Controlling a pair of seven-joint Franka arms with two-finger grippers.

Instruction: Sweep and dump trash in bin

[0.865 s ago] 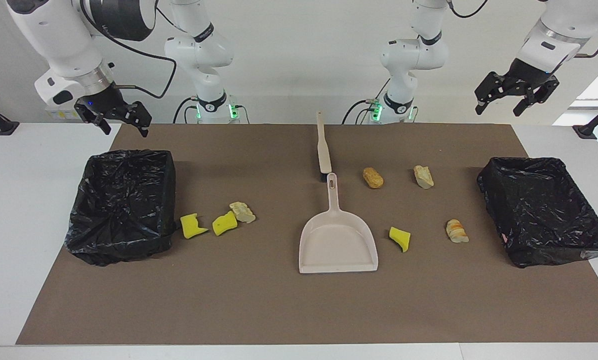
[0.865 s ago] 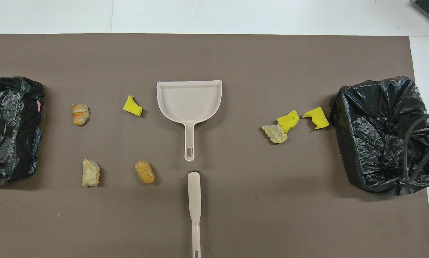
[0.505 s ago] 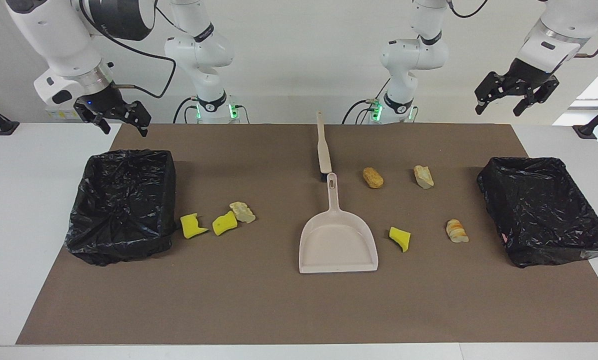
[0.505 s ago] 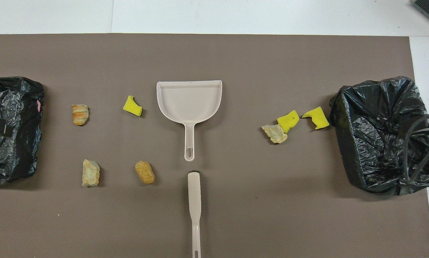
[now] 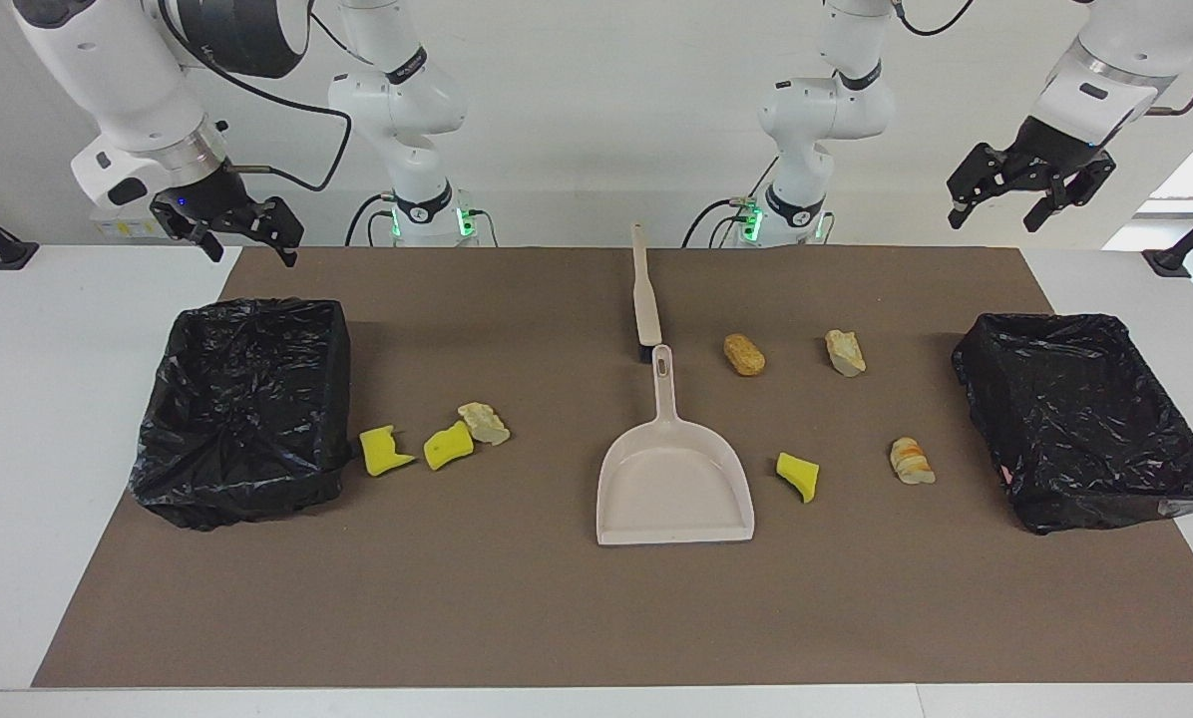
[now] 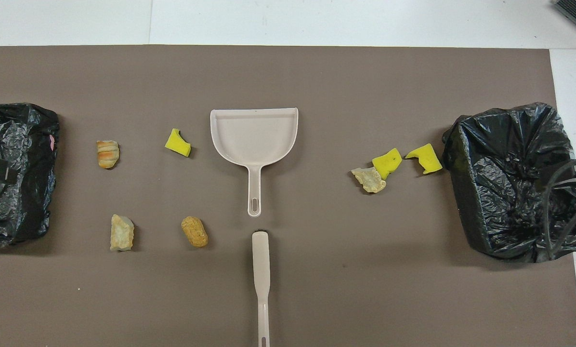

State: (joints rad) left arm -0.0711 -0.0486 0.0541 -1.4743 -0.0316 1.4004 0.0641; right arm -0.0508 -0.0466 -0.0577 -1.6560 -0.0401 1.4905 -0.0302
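On the brown mat [image 5: 557, 618]: seven trash bits [image 5: 744, 354], two bins [image 5: 242, 409], one dustpan [image 5: 674, 489].

Bare brown mat [image 5: 557, 618] lies open past the beige plastic dustpan [image 5: 674, 489], while 2 black-lined bins [image 5: 242, 409] [image 5: 1085, 419] block both surface ends.

Matt brown mat [image 5: 557, 618] over smooth white table [image 5: 18, 399]. Crinkled glossy black plastic bin liners [image 5: 242, 409] [image 5: 1085, 414]. Smooth beige plastic dustpan [image 5: 671, 489] and brush handle [image 5: 644, 294]. Porous yellow sponge chunks [image 5: 385, 449] [image 5: 798, 475]. Rough tan lumps [image 5: 744, 354].
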